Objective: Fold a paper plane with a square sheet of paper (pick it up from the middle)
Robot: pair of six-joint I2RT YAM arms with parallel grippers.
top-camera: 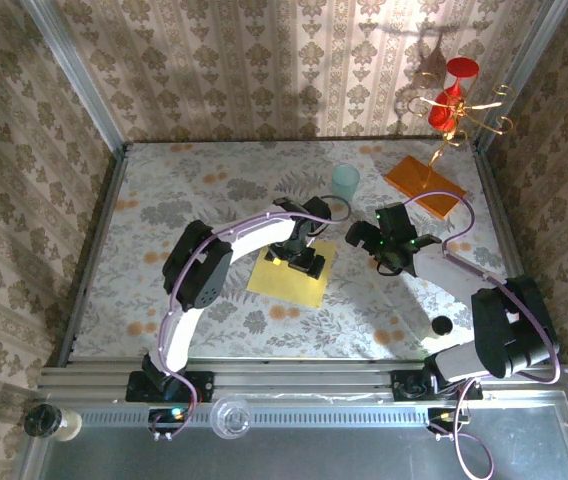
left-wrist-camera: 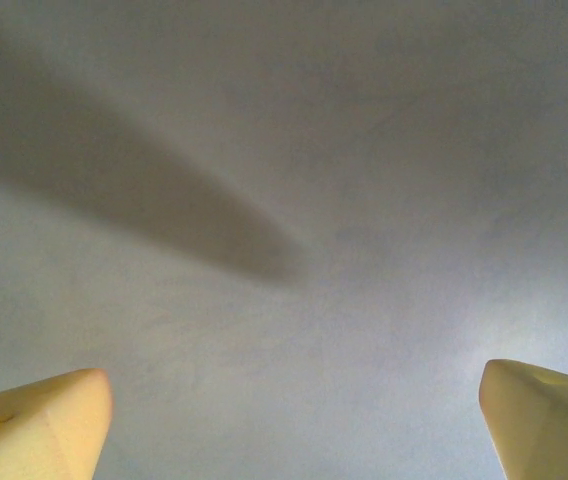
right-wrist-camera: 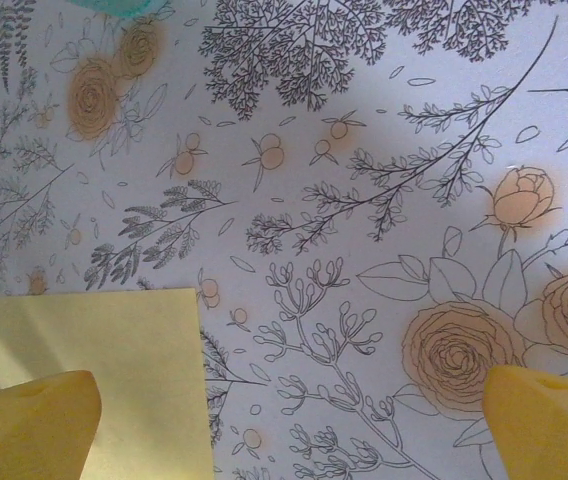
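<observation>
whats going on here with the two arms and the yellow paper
The left gripper hangs open right over the middle of the square sheet of paper, which lies flat on the flowered table with no fold that I can see. The right gripper is open too, just off the sheet's right side. Neither holds anything, so the folding has not begun.

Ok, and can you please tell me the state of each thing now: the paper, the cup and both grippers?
square sheet of paper: lying flat on the tablecloth, no fold visible, not lifted.
left gripper: open, close above the sheet, holding nothing.
right gripper: open, empty, over the tablecloth beside the sheet's corner.
cup: standing upright, apart from both grippers.
</observation>
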